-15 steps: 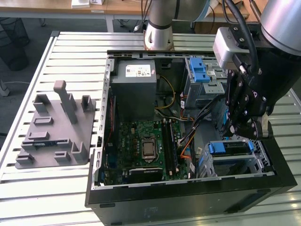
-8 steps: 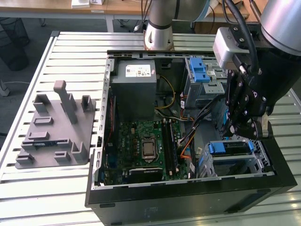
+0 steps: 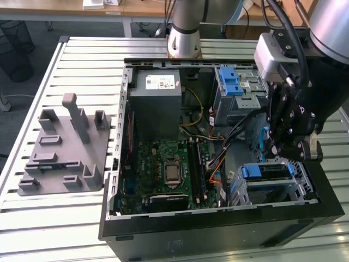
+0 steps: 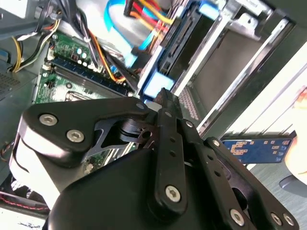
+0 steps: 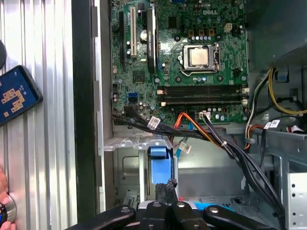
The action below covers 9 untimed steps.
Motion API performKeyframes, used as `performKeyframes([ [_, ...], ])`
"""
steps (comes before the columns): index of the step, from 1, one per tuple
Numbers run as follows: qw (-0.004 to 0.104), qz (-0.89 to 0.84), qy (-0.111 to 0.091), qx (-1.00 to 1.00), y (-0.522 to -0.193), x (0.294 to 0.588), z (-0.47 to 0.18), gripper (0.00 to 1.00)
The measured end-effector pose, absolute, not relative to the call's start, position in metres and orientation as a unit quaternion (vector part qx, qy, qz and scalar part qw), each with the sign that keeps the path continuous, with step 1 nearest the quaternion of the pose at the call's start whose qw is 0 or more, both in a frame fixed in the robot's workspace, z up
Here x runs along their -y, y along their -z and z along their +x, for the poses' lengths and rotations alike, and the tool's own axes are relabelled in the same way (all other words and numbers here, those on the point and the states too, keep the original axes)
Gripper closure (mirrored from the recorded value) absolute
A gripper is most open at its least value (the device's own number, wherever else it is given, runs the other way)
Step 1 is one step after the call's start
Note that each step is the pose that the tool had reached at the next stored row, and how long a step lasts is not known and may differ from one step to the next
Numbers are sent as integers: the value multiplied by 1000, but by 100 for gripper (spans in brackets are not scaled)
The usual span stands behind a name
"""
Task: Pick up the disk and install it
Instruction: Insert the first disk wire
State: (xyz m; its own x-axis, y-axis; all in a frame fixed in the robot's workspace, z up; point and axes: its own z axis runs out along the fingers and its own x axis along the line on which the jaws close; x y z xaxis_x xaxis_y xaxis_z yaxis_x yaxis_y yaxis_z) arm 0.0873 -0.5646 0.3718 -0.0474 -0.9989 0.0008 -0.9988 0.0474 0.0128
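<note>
Although only its edge shows, the disk [image 3: 267, 171] reads as a flat, dark slab framed by blue plastic rails. Its label face is hidden. It sits slotted in the lower drive bay [image 3: 303, 184] of the open computer case [image 3: 218, 229], to the right of the green motherboard [image 3: 169, 169] in the exterior view. Further to that view's right, the black gripper [image 3: 294, 152] hangs just above the bay, over the disk's right part. In both wrist views its fingers are drawn together into a single dark tip [image 5: 167, 189], and nothing can be seen between them. That tip [image 4: 164, 98] lies just beside the disk's blue plastic end [image 5: 159, 166] [image 4: 154, 87]. Whether the two actually touch cannot be told.
</note>
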Motion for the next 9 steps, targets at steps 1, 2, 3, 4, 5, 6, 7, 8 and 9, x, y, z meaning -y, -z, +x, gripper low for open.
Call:
performKeyframes([
  [1, 5, 690, 4, 724, -371, 565, 90, 89],
  [2, 5, 690, 4, 724, -371, 565, 94, 89],
  [3, 5, 690, 4, 724, -371, 565, 98, 89],
  [4, 5, 690, 4, 724, -370, 565, 102, 89],
  [5, 5, 690, 4, 724, -369, 565, 106, 89],
  [6, 5, 690, 4, 724, -369, 564, 108, 89],
  [7, 4, 690, 4, 724, -368, 564, 110, 89],
  [8, 4, 690, 4, 724, -368, 564, 112, 89],
  [9, 4, 690, 3, 724, -368, 564, 112, 89],
])
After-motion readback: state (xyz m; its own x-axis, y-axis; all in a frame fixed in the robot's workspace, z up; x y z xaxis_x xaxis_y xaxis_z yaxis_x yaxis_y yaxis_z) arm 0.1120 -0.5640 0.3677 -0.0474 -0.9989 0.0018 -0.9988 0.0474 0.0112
